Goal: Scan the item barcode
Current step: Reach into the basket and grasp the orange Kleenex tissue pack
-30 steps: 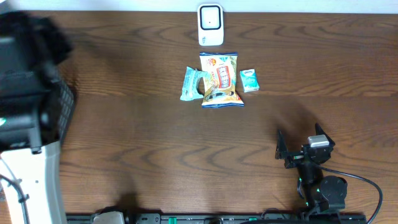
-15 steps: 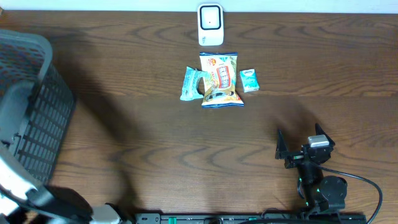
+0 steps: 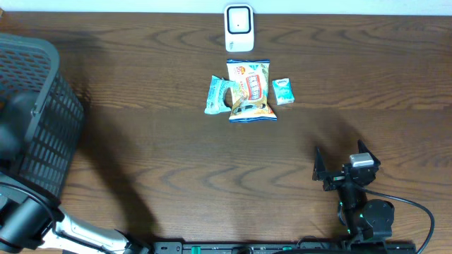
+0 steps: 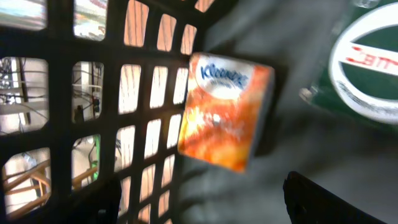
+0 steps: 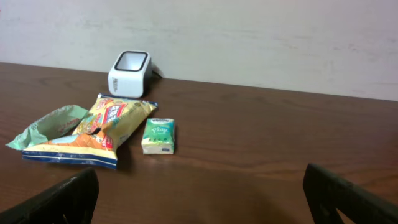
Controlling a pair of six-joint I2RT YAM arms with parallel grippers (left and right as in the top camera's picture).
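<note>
The basket (image 3: 42,134) and left arm (image 3: 25,224) run off the overhead's left edge; the left wrist view is blurred, its green-and-white object (image 4: 367,62) cut by the right edge; snack bag (image 3: 251,90) print unreadably small.

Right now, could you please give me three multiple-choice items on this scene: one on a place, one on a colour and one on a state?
1. Where is the scanner?
A. Past the chip bag, by the table's far edge
B. In the basket
C. Beside the right gripper

2. What colour is most of the Kleenex pack in the basket?
A. Blue
B. Orange
C. Black

3. How is the right gripper?
A. Open, empty
B. Shut on the scanner
C. Shut on the chip bag

Answers:
1 A, it stands just beyond the bag.
2 B, its wrapper is orange.
3 A, its fingers stand wide apart with nothing between them.
</note>
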